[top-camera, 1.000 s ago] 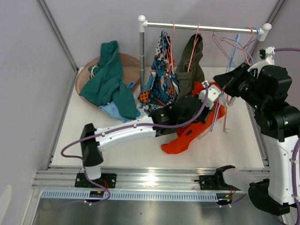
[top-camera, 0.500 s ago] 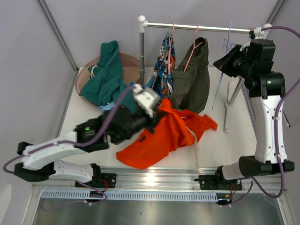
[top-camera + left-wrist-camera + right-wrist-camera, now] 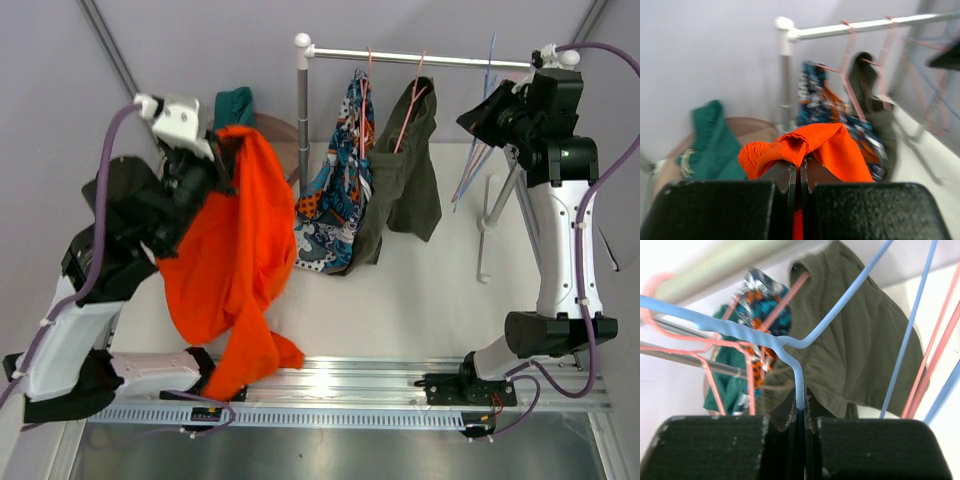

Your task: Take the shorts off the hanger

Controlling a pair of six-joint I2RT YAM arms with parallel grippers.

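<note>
The orange shorts (image 3: 235, 250) hang well left of the rail (image 3: 440, 59), pinched at the top between the left gripper's (image 3: 799, 172) closed fingers. 2 more hang from the rail: print shorts (image 3: 335, 200) and olive shorts (image 3: 405, 170). At the rail's right end, the right gripper (image 3: 799, 405) pinches a blue hanger (image 3: 798, 375). Teal shorts (image 3: 710, 145) lie left of the rail's post.

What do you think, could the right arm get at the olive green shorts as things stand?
Probably not yet: the right end effector is shut on a blue hanger. Otherwise the olive green shorts hang close by from the rail, nothing visibly between.
</note>
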